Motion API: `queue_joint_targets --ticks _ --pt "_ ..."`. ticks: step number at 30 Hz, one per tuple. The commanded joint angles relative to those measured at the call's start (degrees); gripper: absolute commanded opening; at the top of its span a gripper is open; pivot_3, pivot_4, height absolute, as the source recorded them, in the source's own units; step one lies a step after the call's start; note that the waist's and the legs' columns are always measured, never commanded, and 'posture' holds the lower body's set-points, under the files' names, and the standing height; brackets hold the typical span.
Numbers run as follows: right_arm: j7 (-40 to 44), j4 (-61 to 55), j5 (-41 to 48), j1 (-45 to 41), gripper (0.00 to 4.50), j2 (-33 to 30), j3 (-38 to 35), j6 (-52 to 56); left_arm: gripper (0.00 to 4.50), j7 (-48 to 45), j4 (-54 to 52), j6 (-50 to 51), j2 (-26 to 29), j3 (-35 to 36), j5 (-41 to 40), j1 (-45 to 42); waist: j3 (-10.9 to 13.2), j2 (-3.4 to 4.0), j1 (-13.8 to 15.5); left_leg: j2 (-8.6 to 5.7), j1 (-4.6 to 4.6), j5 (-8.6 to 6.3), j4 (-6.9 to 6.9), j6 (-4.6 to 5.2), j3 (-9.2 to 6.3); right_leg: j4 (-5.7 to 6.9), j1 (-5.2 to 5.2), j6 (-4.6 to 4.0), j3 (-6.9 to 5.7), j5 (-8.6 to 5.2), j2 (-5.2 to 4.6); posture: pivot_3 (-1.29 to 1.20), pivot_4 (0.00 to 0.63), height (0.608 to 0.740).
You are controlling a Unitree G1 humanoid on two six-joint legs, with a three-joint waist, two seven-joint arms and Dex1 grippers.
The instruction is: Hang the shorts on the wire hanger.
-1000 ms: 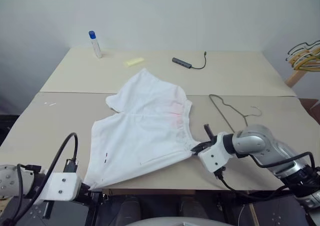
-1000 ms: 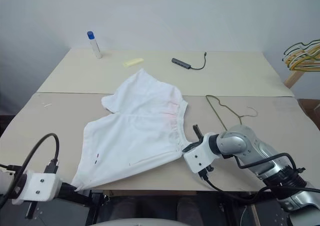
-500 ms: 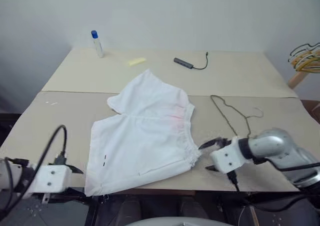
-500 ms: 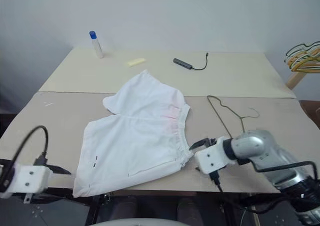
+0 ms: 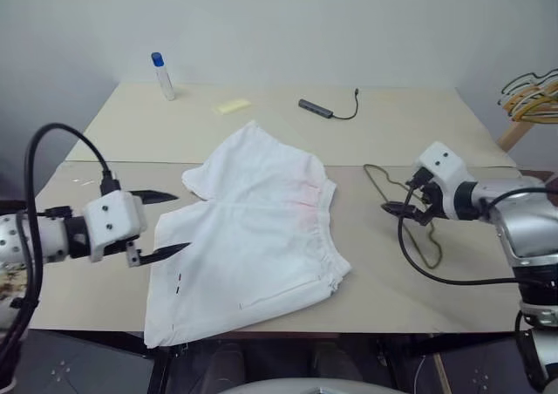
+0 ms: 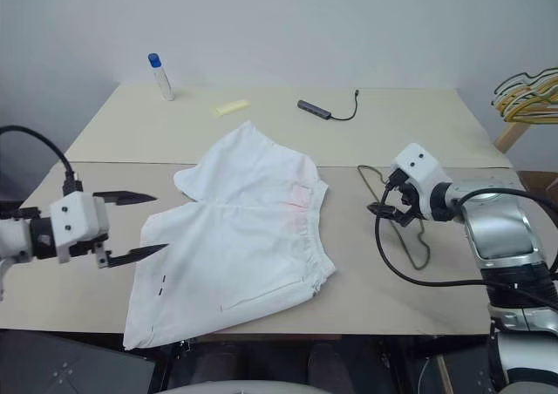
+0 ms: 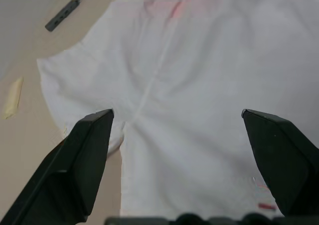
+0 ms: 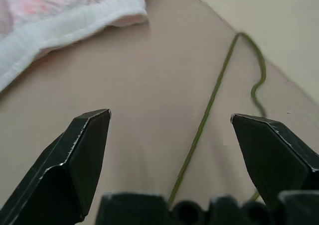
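Note:
The white shorts [image 5: 253,228] lie flat in the middle of the table, with the pink-marked waistband toward the right and small dark dashes near the front-left hem. The thin olive wire hanger [image 5: 377,173] rests on the table just right of the waistband. My left gripper [image 5: 179,221] hovers open at the shorts' left edge, holding nothing; in the left wrist view the shorts [image 7: 199,85] lie beyond the spread fingers. My right gripper [image 5: 399,204] is open over the hanger, apart from the shorts. In the right wrist view the hanger [image 8: 209,110] runs between the fingers, with the waistband [image 8: 65,21] off to one side.
A blue-capped bottle [image 5: 162,75], a yellow strip [image 5: 233,106] and a dark adapter with a cable [image 5: 318,108] sit at the back of the beige table [image 5: 418,132]. A bunch of yellowish and dark hangers [image 5: 532,93] stands off the table's right edge.
Both grippers let go of the shorts and opened. The left one rose from the front edge to the shorts' left side. The right one swung right, over the hanger.

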Motion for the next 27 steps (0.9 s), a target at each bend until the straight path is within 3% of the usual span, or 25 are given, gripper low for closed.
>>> queue_joint_targets --ticks 1,5,18,21,27 --pt "-1.0 2.4 0.5 -0.7 4.5 0.8 0.3 1.3 4.48 -0.8 -3.2 2.6 -1.0 0.8 -8.1 -3.6 0.0 0.01 -0.2 0.0 0.01 0.0 0.01 0.0 0.0 0.02 0.0 0.0 0.01 0.0 0.0 -0.01 0.0 0.74" --pt "-1.2 5.3 -0.2 -0.5 4.5 1.5 2.8 1.7 4.48 -2.3 -5.3 6.8 -0.7 1.5 -15.5 -4.6 0.0 0.08 -0.5 0.01 0.22 0.0 0.0 0.0 -0.02 0.1 0.12 -0.01 -0.01 0.01 0.03 0.0 0.0 0.74" --pt "-3.0 15.1 0.7 -2.9 4.5 3.8 3.5 4.5 4.48 -1.5 -7.6 6.7 -1.5 2.6 -17.2 -2.6 -0.1 0.06 -1.3 0.01 0.26 0.0 0.0 0.0 -0.05 0.06 0.2 0.0 -0.02 0.0 0.05 0.02 0.0 0.74" --pt "-3.5 16.8 -0.3 -3.5 3.92 3.8 4.6 4.9 4.5 -1.9 -7.3 5.6 -1.5 2.4 -16.6 -2.5 -0.1 0.05 -1.3 0.0 0.31 0.0 0.0 0.0 -0.05 0.06 0.25 0.0 -0.02 0.0 0.05 0.02 0.0 0.74" --pt "-3.6 18.4 -1.5 -3.9 1.89 4.0 6.3 4.9 4.5 -1.6 -6.1 3.9 -2.2 0.2 -14.9 -3.6 -0.2 -0.06 -1.2 0.01 0.3 0.0 -0.01 0.0 -0.06 0.04 0.25 0.0 -0.03 0.0 0.06 0.03 0.0 0.74"
